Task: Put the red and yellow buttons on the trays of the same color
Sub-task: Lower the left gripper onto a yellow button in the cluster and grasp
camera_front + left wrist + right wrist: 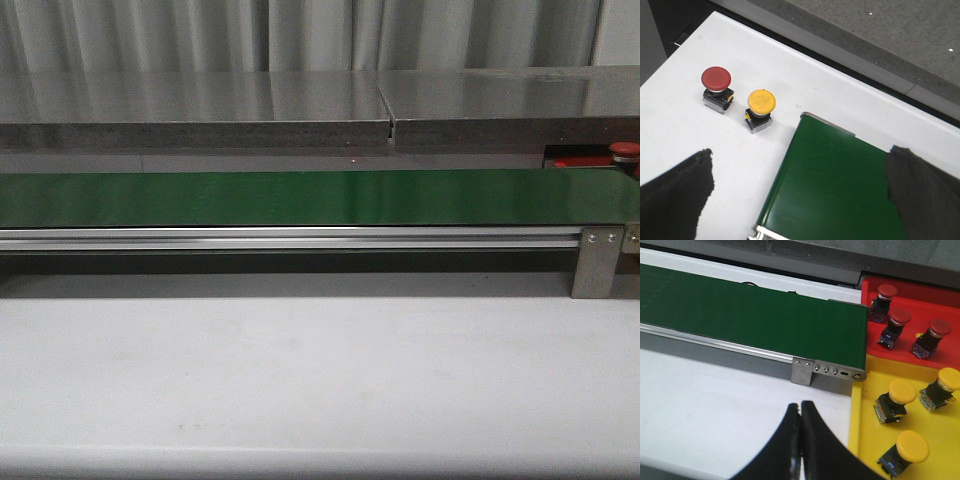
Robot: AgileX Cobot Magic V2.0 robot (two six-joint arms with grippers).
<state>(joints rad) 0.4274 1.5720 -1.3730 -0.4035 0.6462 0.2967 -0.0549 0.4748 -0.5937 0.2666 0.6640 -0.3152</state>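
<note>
In the left wrist view a red button and a yellow button stand on the white table beside the end of the green belt. My left gripper is open and empty, above the belt's end and apart from both buttons. In the right wrist view my right gripper is shut and empty over the white table, next to the yellow tray. The yellow tray holds three yellow buttons. The red tray beyond it holds three red buttons. In the front view only a bit of red tray and one red button show.
The green belt runs across the front view on an aluminium rail, with a metal bracket at its right end. A grey shelf stands behind it. White table lies in front.
</note>
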